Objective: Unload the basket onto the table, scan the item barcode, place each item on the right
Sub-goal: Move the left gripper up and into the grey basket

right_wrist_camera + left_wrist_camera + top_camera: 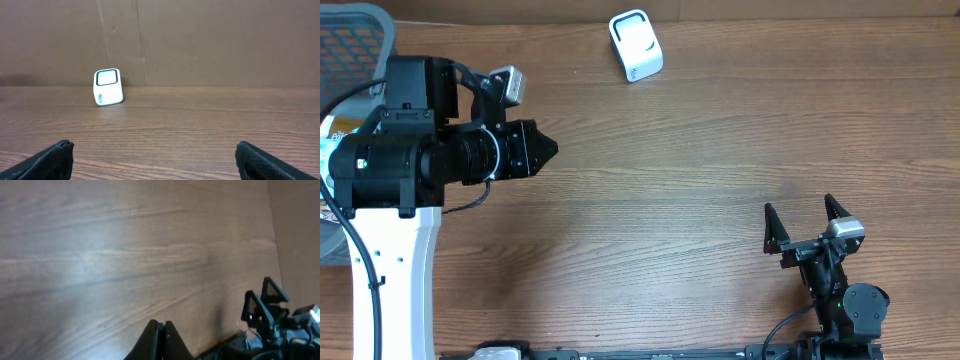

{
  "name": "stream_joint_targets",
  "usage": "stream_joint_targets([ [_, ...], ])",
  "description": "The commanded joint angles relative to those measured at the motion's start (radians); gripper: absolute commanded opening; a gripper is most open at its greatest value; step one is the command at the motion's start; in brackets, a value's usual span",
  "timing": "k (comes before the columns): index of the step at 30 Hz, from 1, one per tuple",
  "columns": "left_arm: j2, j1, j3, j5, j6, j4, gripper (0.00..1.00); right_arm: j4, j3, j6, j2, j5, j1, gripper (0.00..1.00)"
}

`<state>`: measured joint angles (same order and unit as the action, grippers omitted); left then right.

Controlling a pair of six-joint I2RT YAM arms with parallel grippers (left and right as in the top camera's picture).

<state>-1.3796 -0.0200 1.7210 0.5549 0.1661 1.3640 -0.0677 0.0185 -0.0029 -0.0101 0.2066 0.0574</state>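
Poised at a bare wooden surface (670, 200), nothing in hand to scan.

Pressed fully together on nothing at the left jaws, spread as wide as possible and empty at the right jaws. Standing at the far edge, well apart from both: the white scanner (636, 45), window turned toward the right arm (840, 300). The item is perhaps one of the packages partly showing in the grey mesh basket (360, 30) behind the left arm (410, 160), impossible to tell. Risks from here: reaching with the left jaws closed and knocking rather than gripping, or showing the window the wrong face. Brown wood grain below, plain brown panel (200, 40) behind.
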Motion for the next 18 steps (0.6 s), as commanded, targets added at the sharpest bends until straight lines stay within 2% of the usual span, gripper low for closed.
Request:
stream_joint_targets([
  [1, -0.002, -0.006, 0.022, -0.08, 0.006, -0.028, 0.08, 0.005, -0.011, 0.003, 0.007, 0.005, 0.003, 1.0],
  [3, -0.002, -0.006, 0.022, -0.145, 0.006, -0.048, 0.1, 0.005, -0.011, 0.003, 0.007, 0.005, 0.003, 1.0],
  [4, -0.002, -0.006, 0.022, -0.195, 0.006, -0.07, 0.17, 0.005, -0.011, 0.003, 0.007, 0.005, 0.003, 1.0],
  [6, -0.002, -0.005, 0.022, -0.327, 0.007, -0.114, 0.44, 0.005, -0.011, 0.003, 0.007, 0.005, 0.003, 1.0],
  [8, -0.002, -0.004, 0.023, -0.441, 0.008, -0.154, 0.75, 0.005, -0.011, 0.003, 0.007, 0.005, 0.003, 1.0],
  [10, -0.001, 0.005, 0.027, -0.52, 0.006, -0.192, 0.96, 0.005, -0.011, 0.003, 0.007, 0.005, 0.003, 1.0],
  [12, -0.001, 0.034, 0.039, -0.59, 0.003, -0.224, 1.0, 0.005, -0.011, 0.003, 0.007, 0.005, 0.003, 1.0],
  [15, -0.001, 0.115, 0.073, -0.669, 0.003, -0.245, 1.0, 0.005, -0.011, 0.003, 0.007, 0.005, 0.003, 1.0],
  [18, -0.001, 0.263, 0.098, -0.678, 0.003, -0.282, 1.0, 0.005, -0.011, 0.003, 0.007, 0.005, 0.003, 1.0],
])
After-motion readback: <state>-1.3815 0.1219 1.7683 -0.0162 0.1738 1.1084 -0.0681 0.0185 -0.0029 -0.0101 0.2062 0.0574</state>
